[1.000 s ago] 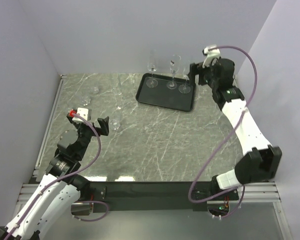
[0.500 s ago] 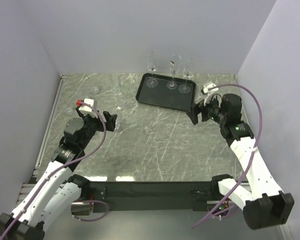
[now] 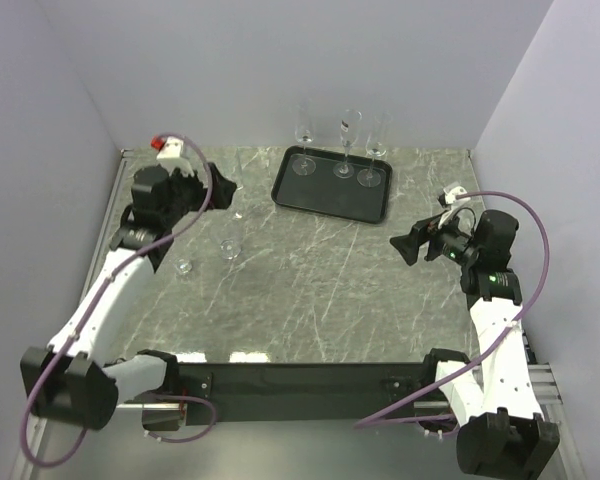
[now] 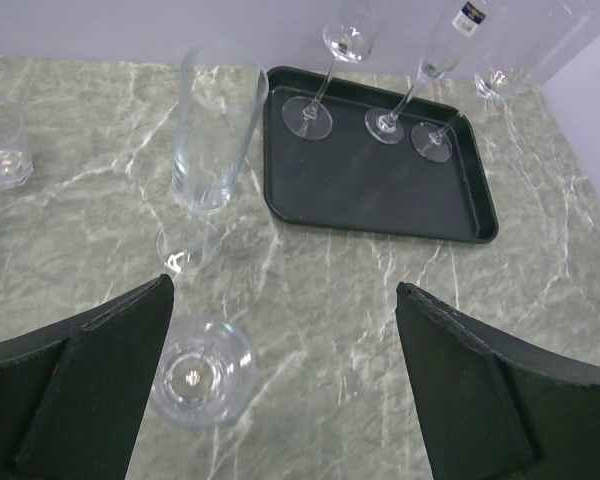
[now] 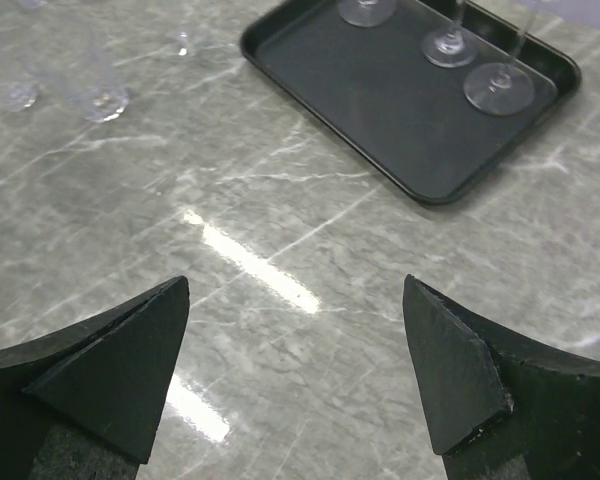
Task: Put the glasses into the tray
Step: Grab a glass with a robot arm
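Note:
The black tray (image 3: 325, 195) lies at the far middle of the table with three stemmed glasses (image 3: 343, 170) standing along its far side. In the left wrist view the tray (image 4: 380, 190) is ahead on the right. A tall flute (image 4: 215, 140) stands just left of it, and a glass (image 4: 200, 370) seen from above sits by my left finger. My left gripper (image 3: 212, 190) (image 4: 283, 290) hangs open above these, holding nothing. My right gripper (image 3: 408, 245) (image 5: 296, 285) is open over bare table, near and right of the tray (image 5: 420, 120).
A small tumbler (image 3: 183, 267) (image 4: 2, 155) stands on the table's left side. Another glass (image 3: 230, 245) stands left of centre. Grey walls close the table on the left, back and right. A bright light reflection lies on the marble below my right gripper.
My left arm moved level from the middle left toward the far left, over the loose glasses. My right arm drew back from the tray toward the near right. Both stayed open.

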Controlling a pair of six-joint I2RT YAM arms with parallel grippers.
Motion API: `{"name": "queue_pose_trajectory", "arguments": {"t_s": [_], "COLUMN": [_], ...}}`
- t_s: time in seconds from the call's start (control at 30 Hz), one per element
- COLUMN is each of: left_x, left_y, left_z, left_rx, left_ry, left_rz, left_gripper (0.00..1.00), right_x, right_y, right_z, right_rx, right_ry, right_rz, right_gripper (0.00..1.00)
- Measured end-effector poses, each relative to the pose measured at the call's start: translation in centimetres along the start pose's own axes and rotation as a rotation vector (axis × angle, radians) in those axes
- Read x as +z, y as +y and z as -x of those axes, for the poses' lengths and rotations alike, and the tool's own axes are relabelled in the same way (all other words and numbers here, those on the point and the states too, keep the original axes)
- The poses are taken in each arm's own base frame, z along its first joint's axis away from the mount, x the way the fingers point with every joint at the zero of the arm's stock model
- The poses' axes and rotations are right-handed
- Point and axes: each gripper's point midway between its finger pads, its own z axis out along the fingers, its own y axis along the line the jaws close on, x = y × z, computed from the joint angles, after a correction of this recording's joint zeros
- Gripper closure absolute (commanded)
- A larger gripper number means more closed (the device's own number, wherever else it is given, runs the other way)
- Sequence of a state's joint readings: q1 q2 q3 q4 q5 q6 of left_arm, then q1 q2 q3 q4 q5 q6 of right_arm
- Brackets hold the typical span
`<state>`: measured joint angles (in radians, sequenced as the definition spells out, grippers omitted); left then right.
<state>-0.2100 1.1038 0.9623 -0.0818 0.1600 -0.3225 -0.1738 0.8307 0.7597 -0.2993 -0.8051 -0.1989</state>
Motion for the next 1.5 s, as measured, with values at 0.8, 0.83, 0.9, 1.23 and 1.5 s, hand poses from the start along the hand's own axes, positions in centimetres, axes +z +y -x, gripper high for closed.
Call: {"name": "queue_pose_trajectory", "arguments": {"t_s": [0.8, 0.83, 0.9, 1.23, 1.5], "left_x": [12.2, 12.5, 13.2, 15.1, 15.6], "left_y": [4.4, 4.5, 4.5, 4.3, 4.4], "left_z": [0.3, 0.2, 0.2, 0.0, 0.4], "left_rx": [-0.026, -0.020, -0.004, 0.086, 0.134], "left_ry": [0.217, 0.224, 0.229, 0.253, 0.249], "left_rz": [0.185, 0.191, 0.202, 0.278, 0.325], "left_gripper": [0.14, 0.14, 0.15, 0.25, 0.42], "right_x": [-0.3, -0.3, -0.3, -0.3, -0.3], "right_y": [1.3, 1.4, 1.4, 1.5, 1.5], "right_z": [0.4, 0.4, 0.1, 0.0, 0.0], "right_rx": [-0.007, -0.006, -0.001, 0.002, 0.002], "right_ry": [-0.023, -0.023, -0.019, -0.019, -0.019], "right_rz": [0.070, 0.071, 0.075, 0.083, 0.084], "right_gripper": [0.07, 0.07, 0.07, 0.07, 0.07]}}
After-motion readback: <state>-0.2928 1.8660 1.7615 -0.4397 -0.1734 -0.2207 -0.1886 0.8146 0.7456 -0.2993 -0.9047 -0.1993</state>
